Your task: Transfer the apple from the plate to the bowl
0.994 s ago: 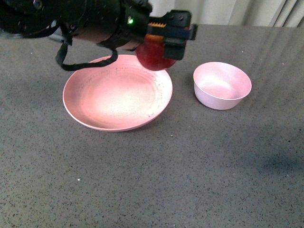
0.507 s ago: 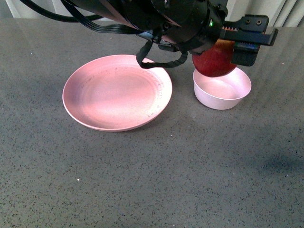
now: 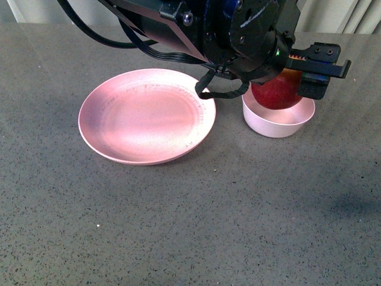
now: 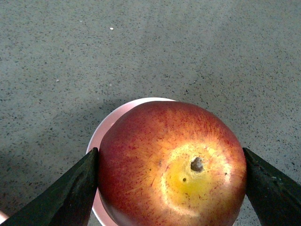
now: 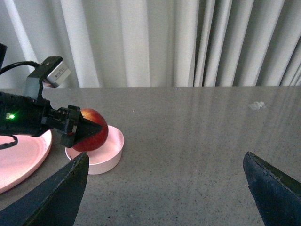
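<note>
The apple [image 3: 277,94] has dropped lower over the bowl [image 3: 269,126], clamped in the left gripper [image 4: 170,157]; the right gripper [image 5: 164,162] gapes wide.

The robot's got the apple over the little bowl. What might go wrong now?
1. The bowl is barely wider than the apple, so a release slightly off-centre might bounce it off the rim onto the table.
2. The left gripper clamps the apple's sides. If it goes lower, its fingers could catch the rim and push or tip the bowl.
</note>
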Robot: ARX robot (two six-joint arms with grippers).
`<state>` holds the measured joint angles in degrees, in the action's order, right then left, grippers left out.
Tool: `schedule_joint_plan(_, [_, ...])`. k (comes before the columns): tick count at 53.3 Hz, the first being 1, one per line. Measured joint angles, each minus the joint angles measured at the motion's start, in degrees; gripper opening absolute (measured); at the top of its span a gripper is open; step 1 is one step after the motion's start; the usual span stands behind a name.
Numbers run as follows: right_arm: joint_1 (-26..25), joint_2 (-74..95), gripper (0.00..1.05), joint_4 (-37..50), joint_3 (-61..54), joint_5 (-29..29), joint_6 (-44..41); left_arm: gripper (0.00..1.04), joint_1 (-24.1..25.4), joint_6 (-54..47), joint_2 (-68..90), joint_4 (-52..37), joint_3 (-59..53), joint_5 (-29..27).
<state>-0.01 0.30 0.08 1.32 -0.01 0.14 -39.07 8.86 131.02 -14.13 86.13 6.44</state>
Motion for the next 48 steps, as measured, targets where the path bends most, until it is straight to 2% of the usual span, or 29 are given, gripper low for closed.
schedule_joint_plan(23, [0.0, 0.0, 0.96, 0.0, 0.0, 0.0, 0.0, 0.79, -0.4, 0.0, 4.3, 1.8, 4.7, 0.6])
schedule_joint_plan(28, [0.0, 0.0, 0.96, 0.0, 0.0, 0.0, 0.0, 0.97, -0.4, 0.0, 4.3, 1.9, 4.7, 0.7])
schedule_joint_plan(29, [0.0, 0.0, 0.96, 0.0, 0.0, 0.0, 0.0, 0.98, -0.4, 0.0, 4.3, 1.9, 4.7, 0.7])
schedule_joint_plan(48, [0.0, 0.0, 0.96, 0.0, 0.0, 0.0, 0.0, 0.96, 0.2, 1.1, 2.5, 0.0, 1.9, 0.8])
